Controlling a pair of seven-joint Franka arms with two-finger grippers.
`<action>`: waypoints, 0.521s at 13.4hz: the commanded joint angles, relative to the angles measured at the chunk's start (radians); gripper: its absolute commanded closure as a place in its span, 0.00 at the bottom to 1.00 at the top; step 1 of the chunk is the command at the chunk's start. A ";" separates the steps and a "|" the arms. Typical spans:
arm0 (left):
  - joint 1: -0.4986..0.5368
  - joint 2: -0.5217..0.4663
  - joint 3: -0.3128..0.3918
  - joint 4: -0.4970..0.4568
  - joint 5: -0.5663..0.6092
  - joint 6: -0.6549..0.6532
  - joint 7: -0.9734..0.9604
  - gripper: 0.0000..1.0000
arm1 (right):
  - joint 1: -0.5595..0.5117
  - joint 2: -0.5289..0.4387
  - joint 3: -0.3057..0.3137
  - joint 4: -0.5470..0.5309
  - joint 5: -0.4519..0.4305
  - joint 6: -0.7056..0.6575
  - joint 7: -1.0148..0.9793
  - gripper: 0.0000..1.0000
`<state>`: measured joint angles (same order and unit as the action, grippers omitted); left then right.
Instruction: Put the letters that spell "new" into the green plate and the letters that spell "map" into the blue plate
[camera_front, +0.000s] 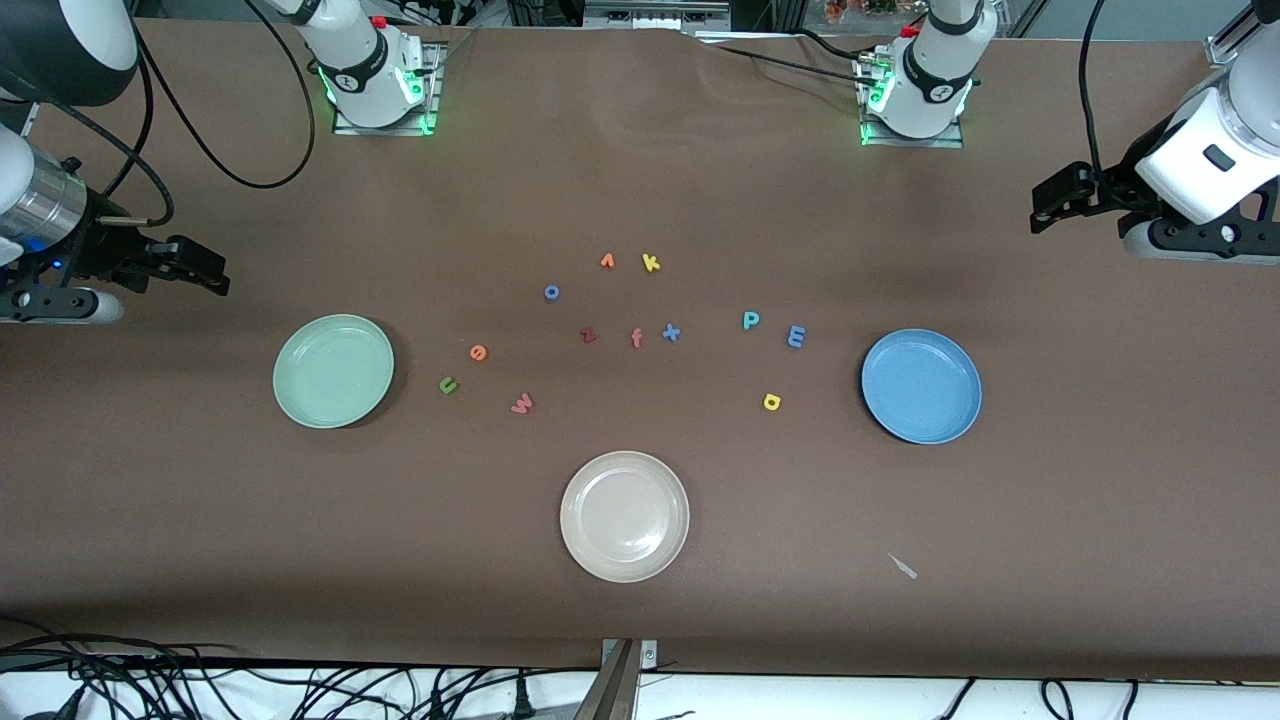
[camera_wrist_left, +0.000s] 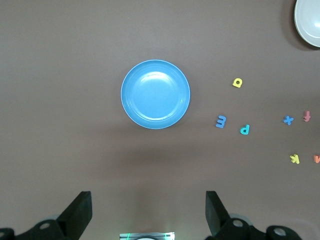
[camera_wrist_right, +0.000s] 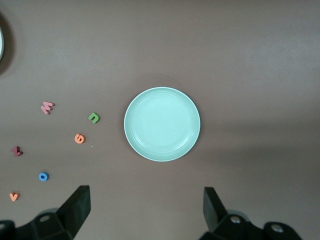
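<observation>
I see a brown bench (camera_front: 640, 160) with cables along its near edge and both arm bases at the 12 o'clock edge of the front view. Three plates lie on it. The green plate (camera_front: 333, 371) sits at about 9 o'clock from the letter cluster, toward the right arm's end; the blue plate (camera_front: 921, 386) sits at about 3 o'clock, toward the left arm's end; a beige plate (camera_front: 625, 516) lies at 6 o'clock, nearest the front camera. All three are bare.

My right pincer (camera_front: 205, 268) hangs in the air over the bench edge near the green plate, its fingers (camera_wrist_right: 75, 207) apart and holding nothing. My left pincer (camera_front: 1050, 205) hangs over the bench near the blue plate, likewise spread wide and bare. Both arms wait.

The small letters lie loose on the bench between the plates. Near the green plate: the green n (camera_front: 448, 385), the orange e (camera_front: 478, 352), the salmon-red w (camera_front: 522, 403). Near the blue plate: the teal p (camera_front: 751, 320), the blue m (camera_front: 796, 336), the yellow a (camera_front: 771, 402). At the middle lie a dark red z (camera_front: 589, 335), an orange-red f (camera_front: 637, 338), a blue x (camera_front: 671, 332), a blue o (camera_front: 551, 292) and a yellow k (camera_front: 651, 262).
</observation>
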<state>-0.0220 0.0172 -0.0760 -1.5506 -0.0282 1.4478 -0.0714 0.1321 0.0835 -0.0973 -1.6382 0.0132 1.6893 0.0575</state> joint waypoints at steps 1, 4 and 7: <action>0.004 -0.026 -0.002 -0.025 -0.021 -0.006 -0.007 0.00 | -0.005 -0.001 0.002 0.006 -0.004 -0.008 -0.016 0.00; 0.004 -0.026 -0.002 -0.025 -0.021 -0.007 -0.005 0.00 | -0.005 -0.001 0.002 0.006 -0.004 -0.008 -0.016 0.00; 0.004 -0.026 -0.004 -0.022 -0.021 -0.012 -0.008 0.00 | -0.005 -0.001 0.002 0.006 -0.004 -0.010 -0.016 0.00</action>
<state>-0.0220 0.0172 -0.0761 -1.5510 -0.0282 1.4415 -0.0714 0.1321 0.0835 -0.0973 -1.6382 0.0132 1.6893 0.0575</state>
